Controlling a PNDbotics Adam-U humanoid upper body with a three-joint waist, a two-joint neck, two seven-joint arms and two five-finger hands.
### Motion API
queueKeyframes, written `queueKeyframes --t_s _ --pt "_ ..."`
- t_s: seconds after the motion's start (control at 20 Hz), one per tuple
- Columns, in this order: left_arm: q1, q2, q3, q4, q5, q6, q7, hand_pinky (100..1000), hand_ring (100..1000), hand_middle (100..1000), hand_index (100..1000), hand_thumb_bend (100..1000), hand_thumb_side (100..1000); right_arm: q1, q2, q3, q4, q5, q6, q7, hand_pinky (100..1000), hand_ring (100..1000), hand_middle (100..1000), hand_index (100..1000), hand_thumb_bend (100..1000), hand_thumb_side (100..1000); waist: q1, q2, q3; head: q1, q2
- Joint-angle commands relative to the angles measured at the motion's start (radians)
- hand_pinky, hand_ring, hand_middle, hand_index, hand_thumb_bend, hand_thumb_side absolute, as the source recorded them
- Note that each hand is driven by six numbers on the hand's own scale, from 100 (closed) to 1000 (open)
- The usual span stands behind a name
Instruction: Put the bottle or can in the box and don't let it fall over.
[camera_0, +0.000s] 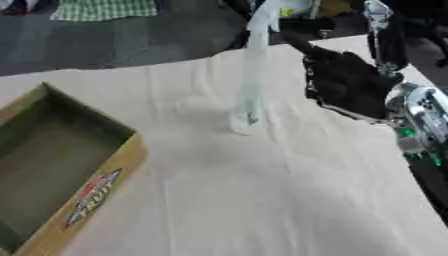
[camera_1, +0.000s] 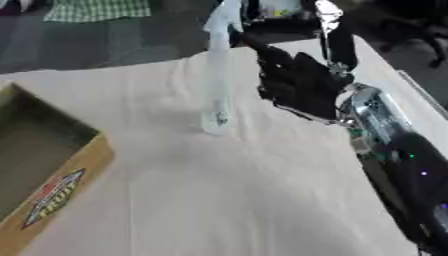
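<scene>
Fingers of the black right hand (camera_1: 297, 85) look partly spread and hold nothing; one points up toward the top of the tall, thin, see-through plastic bottle (camera_1: 217, 85). It stands upright on the soft cream cloth (camera_0: 289, 200), just left of the hand. An open brown cardboard box (camera_0: 52, 165) sits farther left.

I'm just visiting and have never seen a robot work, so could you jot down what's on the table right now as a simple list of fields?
Surface: table under a pale cloth
Bottle: clear bottle, upright near the middle of the cloth, blurred
Box: open cardboard box at the left, with a logo on its side; nothing visible inside it
Right hand: black right hand just right of the bottle, a finger stretched toward its top; contact cannot be told
Left hand: not in view
Task state: bottle not yet in the box
</scene>
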Motion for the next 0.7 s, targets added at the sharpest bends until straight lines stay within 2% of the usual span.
queueKeyframes --t_s 0.05,0.7 --pt "-0.008 0.02 0.002 -0.021 -0.002 -0.001 -0.002 1000 716 717 865 246 864 -0.021 -0.032 -0.007 0.0 -0.014 0.005 -0.004 100 133 254 1000 391 1000 -0.004 -0.015 0.003 -0.004 -0.015" --pt "-0.01 0.018 0.002 -0.021 -0.001 0.0 -0.001 1000 715 717 865 247 864 -0.044 -0.026 -0.005 0.014 -0.038 0.016 -0.02 100 130 252 1000 395 1000 -0.008 -0.012 0.01 -0.004 -0.02"
